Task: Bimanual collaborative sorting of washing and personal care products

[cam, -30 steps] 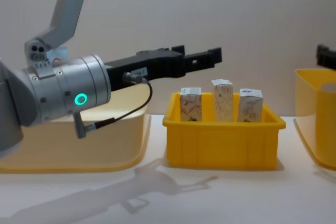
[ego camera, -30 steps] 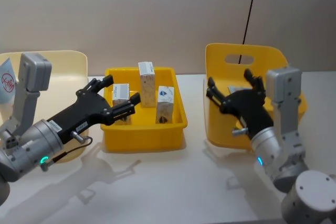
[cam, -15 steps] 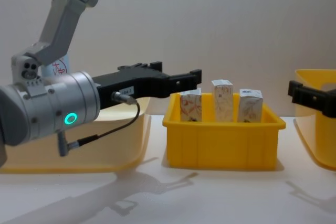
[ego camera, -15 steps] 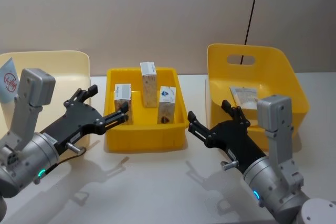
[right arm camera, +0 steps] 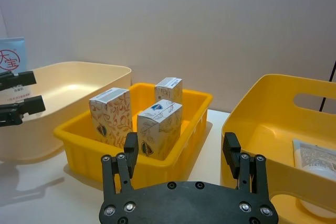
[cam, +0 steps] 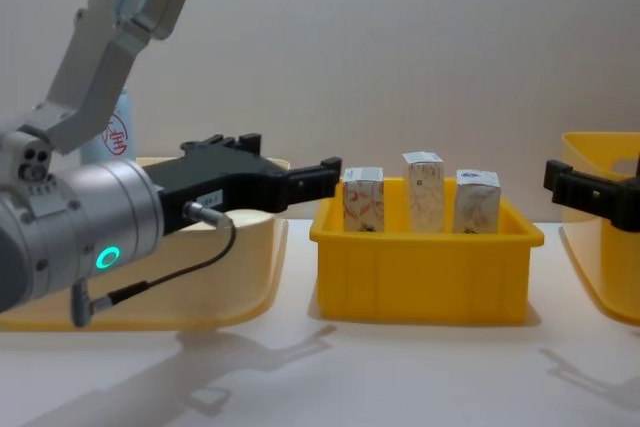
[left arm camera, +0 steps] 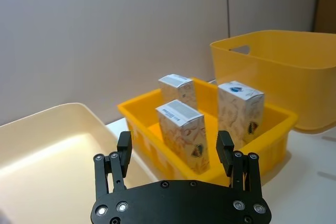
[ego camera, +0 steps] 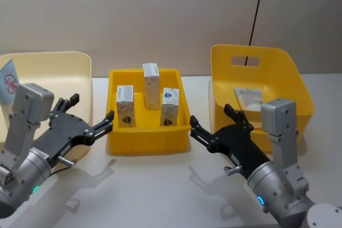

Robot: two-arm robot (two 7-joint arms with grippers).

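Note:
Three small white cartons (ego camera: 151, 85) (ego camera: 125, 106) (ego camera: 169, 106) stand upright in the shallow yellow tray (ego camera: 147, 145) at the centre. One blue-and-white tube (ego camera: 7, 83) stands at the far left by the cream bin, and another tube (ego camera: 250, 97) lies inside the tall yellow bin. My left gripper (ego camera: 92, 108) is open and empty, left of the tray over the cream bin's corner, and it faces the cartons (left arm camera: 182, 132) in the left wrist view. My right gripper (ego camera: 211, 116) is open and empty between the tray and the tall bin. The right wrist view shows its fingers (right arm camera: 130, 150) wide apart.
A pale cream bin (ego camera: 48, 65) stands at the left and a tall yellow bin with a handle slot (ego camera: 278, 62) at the right. A black cable (ego camera: 256, 9) hangs down the wall behind it. The white table (ego camera: 160, 185) stretches in front of the tray.
My left gripper has drawn back leftward from the tray's left carton. My right gripper came out of the tall bin earlier and has barely moved over the last half second.

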